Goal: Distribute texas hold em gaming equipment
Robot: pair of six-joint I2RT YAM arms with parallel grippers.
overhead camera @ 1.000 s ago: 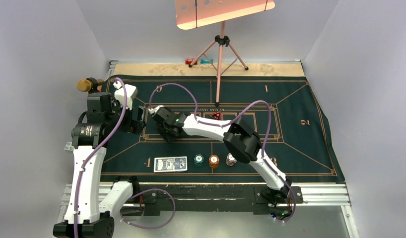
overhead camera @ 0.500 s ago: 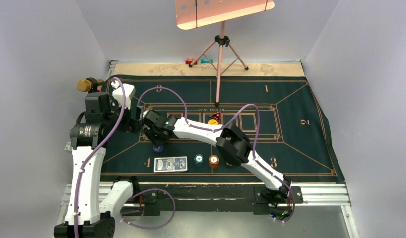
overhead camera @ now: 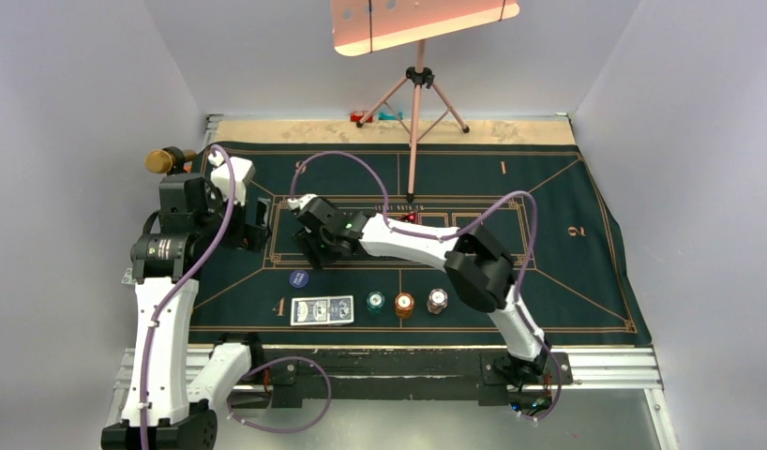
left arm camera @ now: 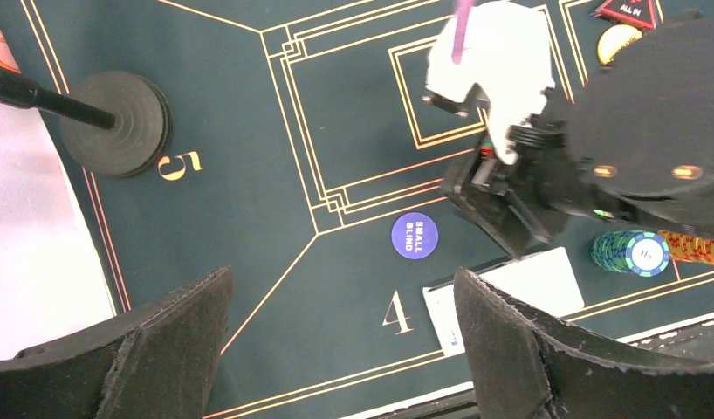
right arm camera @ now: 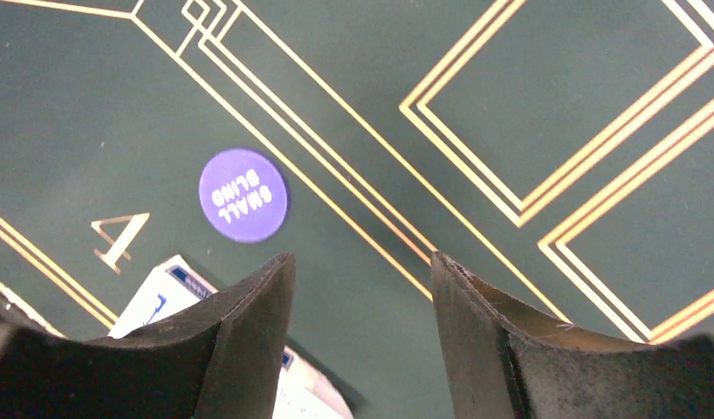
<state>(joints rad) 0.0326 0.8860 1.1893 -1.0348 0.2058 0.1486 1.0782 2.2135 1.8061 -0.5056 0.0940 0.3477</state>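
Blue disc (overhead camera: 298, 278) lies loose just near-left of your right fingers (right arm camera: 249, 332), which stand spread and empty.

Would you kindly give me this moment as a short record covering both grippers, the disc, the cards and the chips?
left gripper: open, empty, above the mat
right gripper: open, empty, above the mat near the blue disc
blue disc: marked SMALL BLIND, flat on the mat by the 4, touched by neither gripper
cards: face down beside the 4
chips: teal stack, orange-brown stack, white stack, in a row right of the cards
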